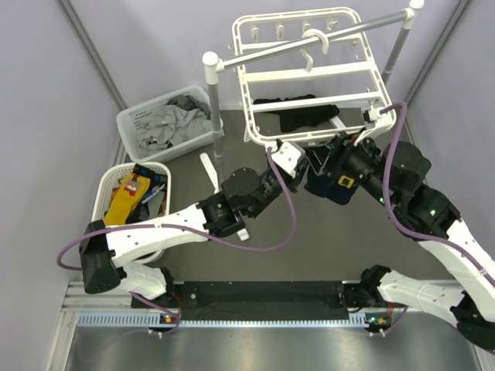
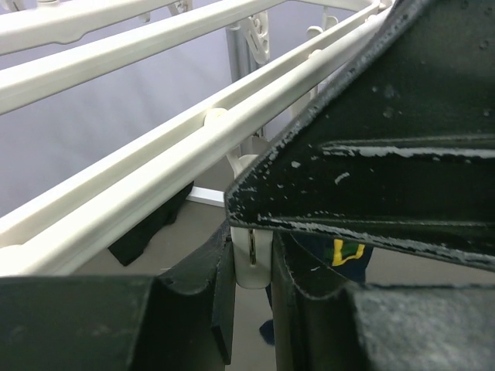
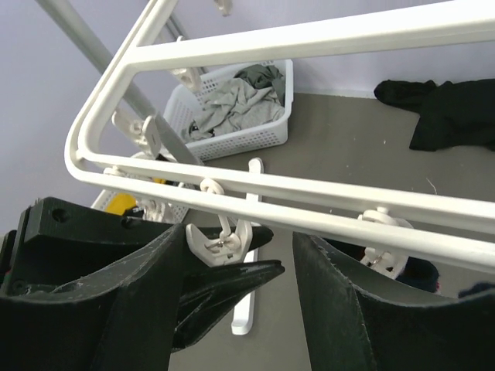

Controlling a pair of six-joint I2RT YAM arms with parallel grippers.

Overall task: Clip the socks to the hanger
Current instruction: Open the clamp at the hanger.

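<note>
Hanger [image 3: 348, 32] clip [image 2: 251, 259] in left jaws' tight grip; right jaws wide apart near navy sock [image 1: 329, 189].

The overhead camera looks down on the hanger [image 1: 309, 75] from high on its near side, far enough back to take in the whole frame. Both wrist cameras sit close under the hanger's near edge. The left sights along its bars, the right faces the basket [image 3: 263, 133] beyond it, and both catch the same clip [image 2: 251, 263].

Pale lilac walls [image 1: 46, 116], dull grey-brown tabletop [image 1: 325, 239], grey pole rack [image 1: 215, 116], brushed metal strip [image 1: 255, 344] along near edge, even light
</note>
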